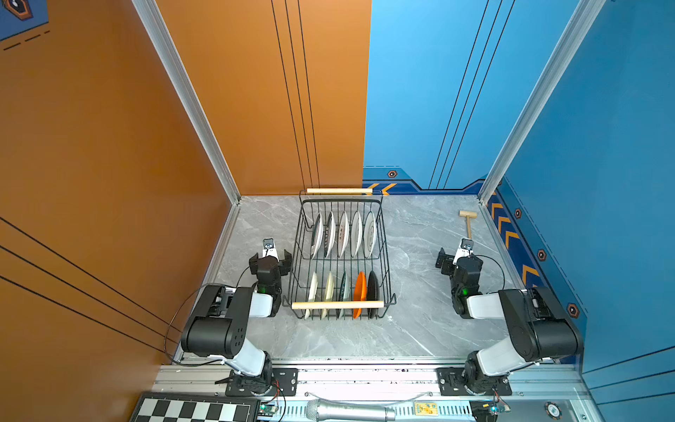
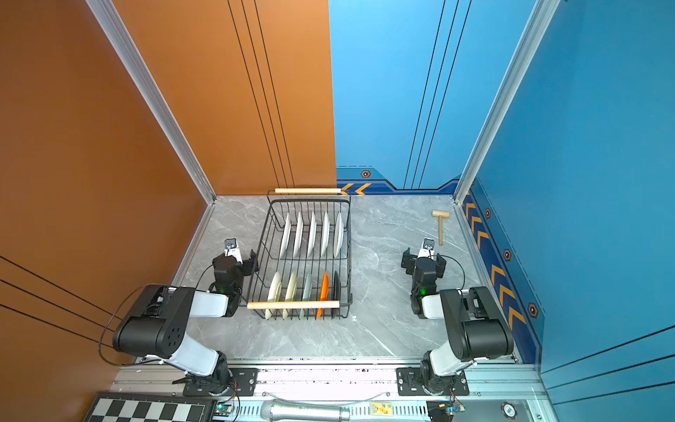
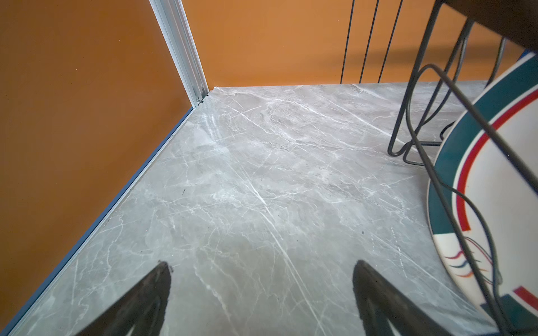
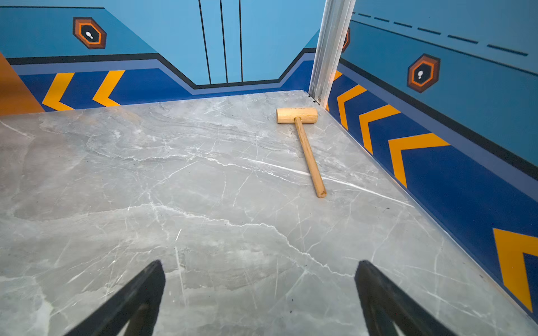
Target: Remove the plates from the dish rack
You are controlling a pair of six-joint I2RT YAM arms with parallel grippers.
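The dish rack [image 1: 338, 305] [image 2: 292, 305], a black wire basket with two wooden rod handles, stands mid-table in both top views. Several large white plates [image 1: 343, 234] stand on edge in its back row. The front row holds cream [image 1: 313, 292], dark green [image 1: 343, 288], orange [image 1: 359, 292] and black [image 1: 373, 290] plates. My left gripper [image 1: 271, 261] [image 3: 261, 263] hovers open and empty just left of the rack. The left wrist view shows a white plate with a teal rim [image 3: 495, 189] behind the rack's wires [image 3: 407, 116]. My right gripper [image 1: 459, 261] [image 4: 259, 261] is open and empty, well right of the rack.
A wooden mallet [image 1: 467, 223] [image 4: 305, 145] lies at the back right near the blue wall. Orange wall panels close the left side and blue panels the right. A chessboard [image 1: 190, 409] and a microphone [image 1: 347, 411] lie in front of the arm rail.
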